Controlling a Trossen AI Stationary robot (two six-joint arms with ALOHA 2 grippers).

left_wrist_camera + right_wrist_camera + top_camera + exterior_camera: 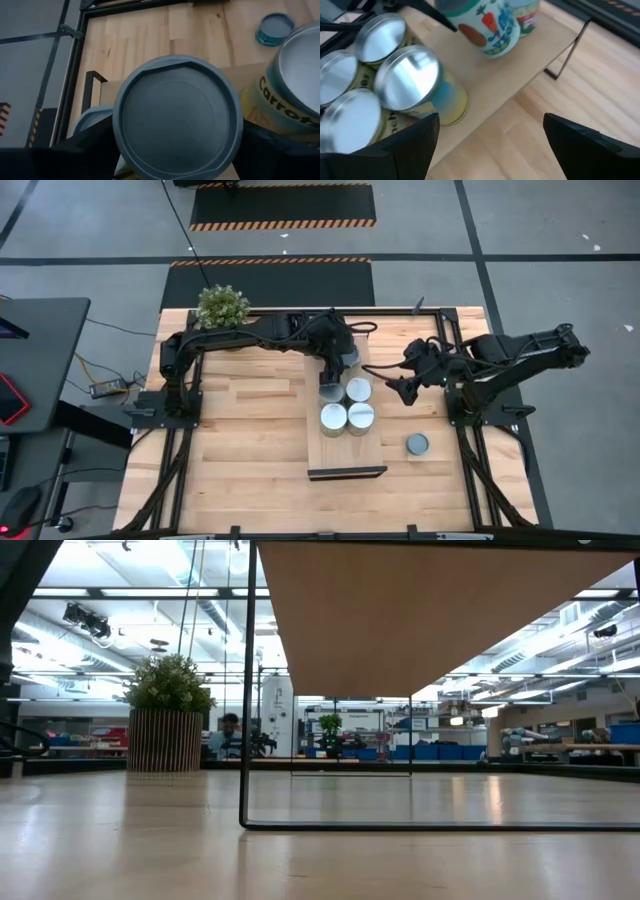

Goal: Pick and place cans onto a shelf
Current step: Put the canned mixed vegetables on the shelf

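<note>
The shelf [345,455] is a light wood board raised at the table's middle; its underside [430,620] shows in the upper part of the low view. Several silver-topped cans [346,417] stand on it in a cluster. My left gripper [338,363] is over the shelf's far end, shut on a grey-blue-topped can [177,117]; this can also shows in the right wrist view [490,25], close over the board. One can [417,444] stands alone on the table, right of the shelf. My right gripper [398,387] is open and empty beside the shelf's right edge. My left gripper pinches the can by its side wall [120,145], one finger [90,150] on either side, the round top facing the wrist. The fingers come from above, pointing down. The can hangs slightly tilted close over the shelf's far end; I cannot tell whether its base touches.
A potted green plant [221,306] stands at the table's far left. The shelf rests on thin dark wire legs [245,690]. Another can with a red label [526,15] stands beyond the held one. Bare tabletop lies left of the shelf [250,440].
</note>
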